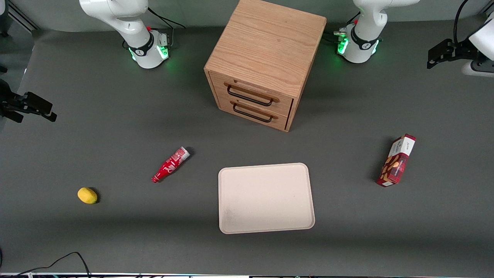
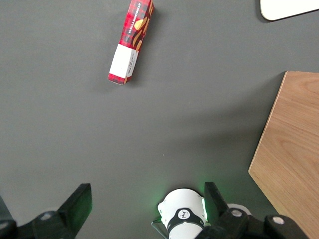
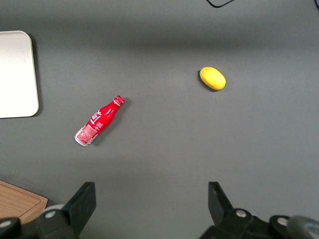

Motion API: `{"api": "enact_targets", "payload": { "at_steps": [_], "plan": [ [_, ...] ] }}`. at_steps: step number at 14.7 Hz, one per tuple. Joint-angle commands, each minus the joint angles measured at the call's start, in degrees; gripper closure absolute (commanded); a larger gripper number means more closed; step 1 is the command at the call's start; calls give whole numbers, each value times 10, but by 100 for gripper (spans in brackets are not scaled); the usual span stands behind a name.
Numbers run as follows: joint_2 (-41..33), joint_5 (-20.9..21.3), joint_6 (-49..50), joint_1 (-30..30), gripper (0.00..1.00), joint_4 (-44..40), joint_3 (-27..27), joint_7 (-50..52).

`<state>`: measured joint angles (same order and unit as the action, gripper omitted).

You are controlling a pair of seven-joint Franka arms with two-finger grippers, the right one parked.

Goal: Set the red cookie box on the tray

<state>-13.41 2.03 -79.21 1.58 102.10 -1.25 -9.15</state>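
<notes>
The red cookie box (image 1: 396,160) lies flat on the grey table toward the working arm's end, its white end panel pointing away from the front camera; the left wrist view also shows the red cookie box (image 2: 131,41). The cream tray (image 1: 266,197) rests bare near the table's front middle, and one corner of the tray (image 2: 286,7) shows from the wrist. My gripper (image 2: 146,199) is open and holds nothing. It hangs high over the table near its own arm's base (image 2: 183,214), well apart from the box and farther from the front camera than it.
A wooden two-drawer cabinet (image 1: 266,58) stands farther from the front camera than the tray, both drawers shut. A small red bottle (image 1: 170,164) and a yellow lemon (image 1: 87,195) lie toward the parked arm's end.
</notes>
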Motion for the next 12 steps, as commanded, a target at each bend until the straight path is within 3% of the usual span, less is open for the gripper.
{"api": "enact_targets", "payload": {
  "at_steps": [1, 9, 12],
  "plan": [
    [5, 3, 18, -3, 0, -17, -2, 11],
    [8, -3, 19, -3, 0, -25, -1, 11],
    [45, -2, 28, -3, 0, -90, 3, 3]
  ]
}}
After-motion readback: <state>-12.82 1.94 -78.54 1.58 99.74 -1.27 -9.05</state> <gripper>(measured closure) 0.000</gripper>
